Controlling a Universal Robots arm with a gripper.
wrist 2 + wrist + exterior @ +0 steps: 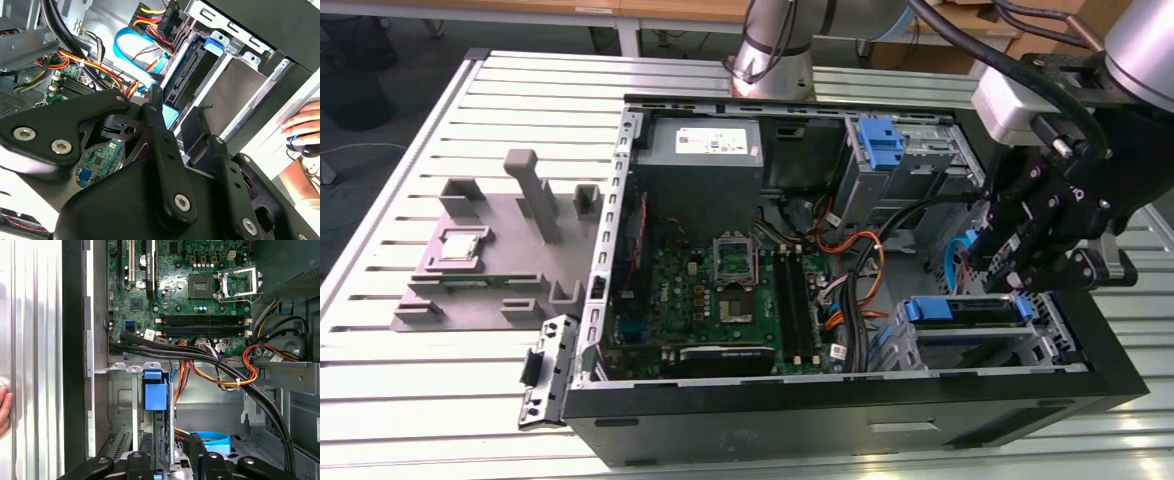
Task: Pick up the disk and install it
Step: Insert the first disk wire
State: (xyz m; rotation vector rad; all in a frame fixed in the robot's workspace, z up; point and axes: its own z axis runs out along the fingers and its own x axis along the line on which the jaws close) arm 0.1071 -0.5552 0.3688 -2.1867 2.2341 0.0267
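The disk (967, 310), framed by its bright blue bracket, sits in the drive cage at the corner of the open computer case (854, 420) on the exterior view's right. My gripper (1014, 285) hangs just above that cage, right over the disk's far end. In the first wrist view the disk (156, 395) shows edge-on with its blue tab, running down to my gripper (170, 460). The second wrist view has the disk (187, 75) in the bay with my gripper (177, 112) at its near end.
Orange, black and blue cables (861, 265) run between the motherboard (720, 290) and the cage. A second blue bracket (881, 140) fills the upper bay beside the grey box (700, 145). A grey fixture (520, 200) holds a small chip (460, 248). A person's hand (305, 125) rests beside the case.
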